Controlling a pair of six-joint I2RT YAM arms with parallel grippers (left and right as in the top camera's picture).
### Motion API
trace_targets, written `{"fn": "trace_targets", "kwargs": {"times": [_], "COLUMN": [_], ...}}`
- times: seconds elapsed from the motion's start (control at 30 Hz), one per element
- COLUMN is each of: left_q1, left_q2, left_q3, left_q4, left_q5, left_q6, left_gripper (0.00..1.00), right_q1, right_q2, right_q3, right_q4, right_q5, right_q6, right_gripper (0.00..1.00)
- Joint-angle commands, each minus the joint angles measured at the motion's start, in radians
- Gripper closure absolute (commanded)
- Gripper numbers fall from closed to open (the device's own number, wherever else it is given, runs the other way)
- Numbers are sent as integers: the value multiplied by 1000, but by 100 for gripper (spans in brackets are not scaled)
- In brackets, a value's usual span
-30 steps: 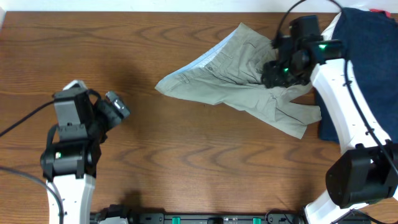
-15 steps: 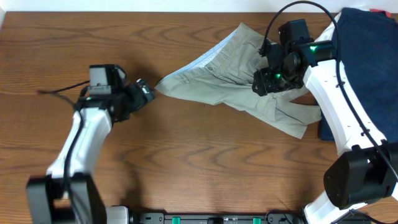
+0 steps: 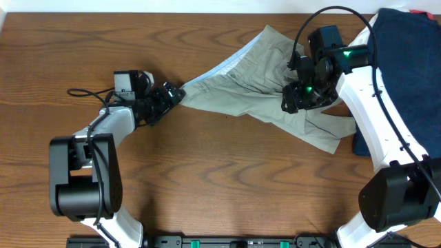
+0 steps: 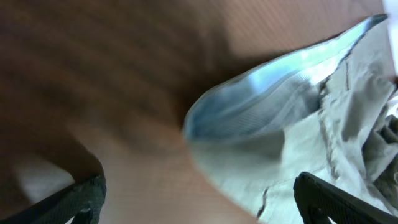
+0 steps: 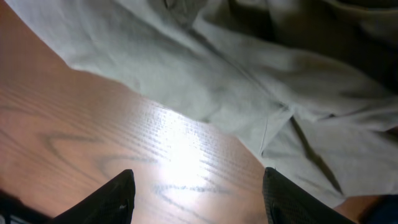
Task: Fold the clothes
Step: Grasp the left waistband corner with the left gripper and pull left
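Observation:
The khaki shorts (image 3: 244, 86) lie crumpled across the far middle of the wooden table, waistband end pointing left, pale lining showing. My left gripper (image 3: 173, 95) is open at the shorts' left tip; in the left wrist view its fingers (image 4: 199, 202) straddle the blurred waistband (image 4: 292, 124). My right gripper (image 3: 298, 100) is open and hovers over the shorts' right part; the right wrist view shows its fingers (image 5: 198, 196) above bare wood beside the cloth (image 5: 236, 81).
A large navy blue garment (image 3: 413, 62) lies at the right edge behind my right arm. The wooden table (image 3: 220, 186) stretches in front of the shorts. The left arm's cable (image 3: 86, 93) loops beside the gripper and runs back along the arm.
My left arm has swung from the front left across to the shorts' left tip. My right gripper has shifted slightly over the shorts. The shorts have barely moved.

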Motion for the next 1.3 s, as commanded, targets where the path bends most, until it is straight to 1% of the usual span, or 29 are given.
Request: {"fn": "trace_targets", "kwargs": {"times": [0.0, 0.03, 0.1, 0.13, 0.17, 0.2, 0.23, 0.27, 0.3, 0.4, 0.53, 0.63, 0.73, 0.83, 0.87, 0.9, 0.93, 1.03, 1.07, 1.13, 1.27], "left_q1": [-29, -39, -55, -67, -74, -79, -84, -85, -85, -74, -39, -2, 32, 66, 84, 101, 120, 172, 188, 209, 239], "left_q2": [39, 46, 56, 61, 63, 63, 63, 61, 58, 24, -80, -171, -271, -350, -381, -406, -430, -490, -506, -527, -541], "left_q3": [7, 7, 7, 7, 7, 7, 7, 7, 7, 7, 7, 7, 7, 7, 7, 7, 7, 7, 7, 7, 7], "left_q4": [37, 50, 71, 83, 91, 100, 115, 126, 131, 121, 65, 7, -83, -165, -198, -226, -252, -328, -354, -401, -488], "left_q5": [6, 6, 6, 6, 6, 6, 7, 10, 11, 29, 43, 43, 43, 29, 18, 2, -16, -103, -136, -190, -281], "left_q6": [-6, -6, -6, -6, -6, -6, -6, -6, -7, -9, -9, -10, -9, -9, -9, -9, -9, -10, -9, -10, -9], "left_gripper": [1, 0, 4, 10, 20, 39, 66, 89, 94, 94, 94, 94, 94, 94, 94, 94, 94, 94, 94, 94, 94], "right_q1": [12, 14, 21, 25, 27, 29, 32, 34, 36, 36, 43, 51, 49, 49, 49, 50, 50, 47, 45, 41, 42], "right_q2": [-25, -26, -25, -26, -26, -25, -25, -25, -25, -25, -25, -25, -25, -25, -25, -24, -24, -23, -23, -23, -23], "right_q3": [6, 6, 6, 6, 6, 6, 6, 3, -3, -44, -175, -268, -368, -446, -467, -484, -499, -513, -513, -508, -467], "right_q4": [-5, -5, -3, -1, -1, -2, -3, -4, -4, 7, 117, 244, 451, 650, 719, 775, 828, 943, 971, 1033, 1043], "right_q5": [-12, -12, -12, -11, -11, -11, -10, -6, 14, 105, 108, 108, 113, 113, 113, 113, 119, 208, 228, 231, 236], "right_q6": [3, 3, 3, 3, 3, 3, 3, 5, 16, 56, 43, 43, 45, 84, 103, 121, 149, 282, 303, 314, 323], "right_gripper": [36, 36, 37, 36, 36, 36, 36, 36, 36, 46, 62, 62, 56, 58, 65, 83, 98, 99, 99, 99, 99]}}
